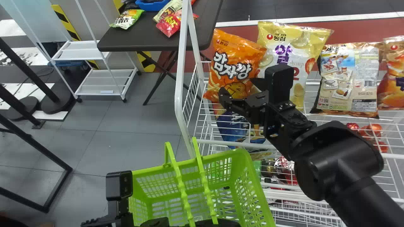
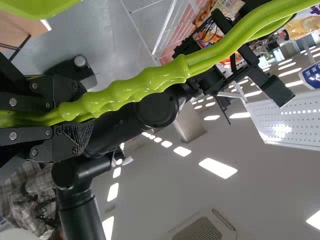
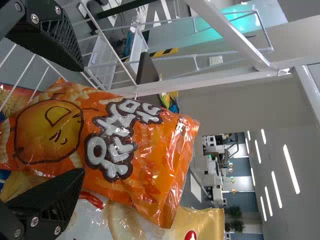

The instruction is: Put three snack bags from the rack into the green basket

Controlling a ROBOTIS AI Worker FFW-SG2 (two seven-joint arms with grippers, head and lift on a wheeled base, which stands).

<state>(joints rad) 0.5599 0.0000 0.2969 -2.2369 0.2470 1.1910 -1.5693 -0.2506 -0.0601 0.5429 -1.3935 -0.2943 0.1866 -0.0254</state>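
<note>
Visible print, logos and markings

Orange glossy plastic snack bag (image 1: 236, 44): big white Korean lettering, dark outline, small logo above; same lettering lies sideways in right wrist view. Yellow-and-white plastic snack bag (image 1: 300, 41): purple Korean characters, red round logo, dark characters beside it. Beige plastic snack bag (image 1: 345, 77): barcode, fine print, too small. Orange-and-purple plastic snack bag (image 1: 391, 67): red round logo. Blue panel with white border (image 2: 312, 75): white marking, unclear. Flat yellow-and-black strip (image 1: 66, 22): diagonal warning stripes.

The left end effector (image 1: 122, 218) is closed; the right end effector (image 1: 238, 88) gapes wide.
</note>
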